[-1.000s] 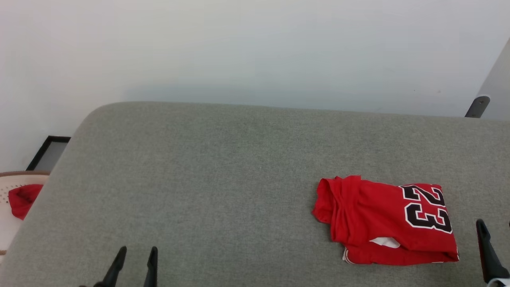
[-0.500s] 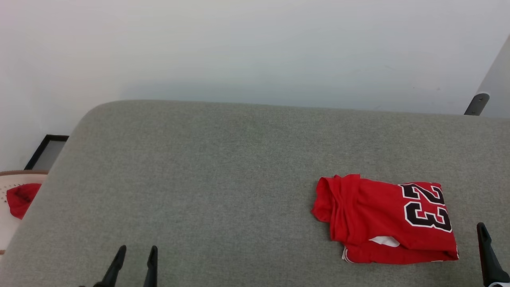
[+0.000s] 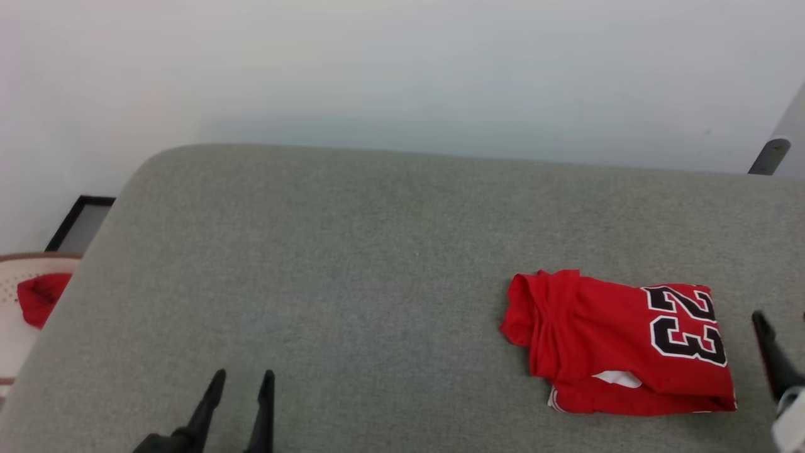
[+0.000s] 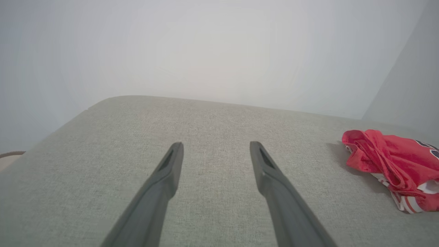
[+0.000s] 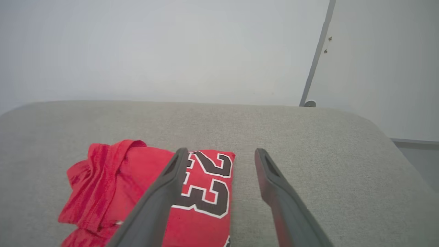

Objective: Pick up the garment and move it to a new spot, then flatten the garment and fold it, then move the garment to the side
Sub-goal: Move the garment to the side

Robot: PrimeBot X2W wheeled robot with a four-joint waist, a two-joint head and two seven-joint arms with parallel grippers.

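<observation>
Left gripper [image 4: 216, 144]: we see its two dark fingers spread wide, nothing between them, bare grey worktop [image 3: 352, 251] beneath.
Right gripper [image 5: 221, 151]: fingers spread the same way, holding nothing.
Garment [image 3: 619, 346]: a red folded bundle lying on the worktop just left of the right gripper, the end with the number 23 nearest it; well off to the right of the left gripper.
Garment edge: a white patch and striped trim show along the near side.
Contact: in the right wrist view the right gripper's left finger crosses the number; we cannot tell whether it touches.
Far left of the left gripper: a pale basket [image 3: 11, 286] holding a small red cloth [image 3: 39, 301], off the worktop.
</observation>
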